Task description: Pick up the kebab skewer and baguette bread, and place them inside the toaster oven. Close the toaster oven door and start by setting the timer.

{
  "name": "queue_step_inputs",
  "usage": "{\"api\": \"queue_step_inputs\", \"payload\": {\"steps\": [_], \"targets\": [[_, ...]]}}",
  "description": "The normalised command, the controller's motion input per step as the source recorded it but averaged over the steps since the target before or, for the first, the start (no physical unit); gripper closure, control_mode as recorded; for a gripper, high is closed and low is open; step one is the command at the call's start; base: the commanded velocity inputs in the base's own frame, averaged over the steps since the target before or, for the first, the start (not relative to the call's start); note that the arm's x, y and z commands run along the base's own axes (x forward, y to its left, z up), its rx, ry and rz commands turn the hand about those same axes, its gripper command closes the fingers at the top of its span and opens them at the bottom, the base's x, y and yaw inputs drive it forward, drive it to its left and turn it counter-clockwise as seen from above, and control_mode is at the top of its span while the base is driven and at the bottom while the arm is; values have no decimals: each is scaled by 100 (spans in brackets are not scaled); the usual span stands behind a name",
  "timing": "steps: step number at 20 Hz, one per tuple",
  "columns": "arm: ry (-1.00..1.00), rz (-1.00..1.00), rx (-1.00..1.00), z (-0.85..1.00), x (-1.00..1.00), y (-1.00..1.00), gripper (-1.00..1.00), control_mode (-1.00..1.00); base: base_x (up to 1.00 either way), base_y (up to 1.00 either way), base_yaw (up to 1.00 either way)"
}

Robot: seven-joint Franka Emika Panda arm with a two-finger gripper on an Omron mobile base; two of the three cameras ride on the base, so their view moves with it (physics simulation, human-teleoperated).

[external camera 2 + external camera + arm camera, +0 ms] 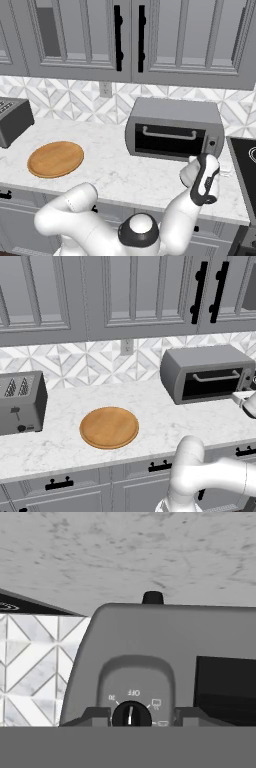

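The gripper [131,714] sat at the timer knob [131,715] on the toaster oven [175,127], at the control strip on the oven's right end. In the hand view its two dark fingertips [95,716] stood just either side of the black round knob; whether they were already pinching it or only flanking it could not be told. The knob looked small, hard and smooth, likely to slip under a loose pinch, so a firm hold across its sides seemed best, with the turn made about its own axis. The oven door [169,140] with its silver bar handle [169,133] appeared shut.

The oven stood on a white marbled counter [150,411], near the patterned tile wall behind. A round wooden board [109,427] lay well apart to the left, and a slot toaster [21,402] farther left. Grey cabinets [125,296] hung above.
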Motion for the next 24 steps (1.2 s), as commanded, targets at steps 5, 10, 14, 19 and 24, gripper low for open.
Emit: {"api": "queue_step_inputs", "payload": {"steps": [5, 10, 14, 19, 24], "targets": [[0, 3, 0, 0, -3, -17, 100, -100, 0, 0, 0], [0, 6, 0, 0, -1, -13, 100, -100, 0, 0, 0], [0, 8, 0, 0, -12, -11, 100, -100, 0, 0, 0], [0, 10, 0, 0, -13, -9, 100, -100, 0, 0, 0], [1, 9, 0, 0, -1, -9, 100, -100, 0, 0, 0]]}}
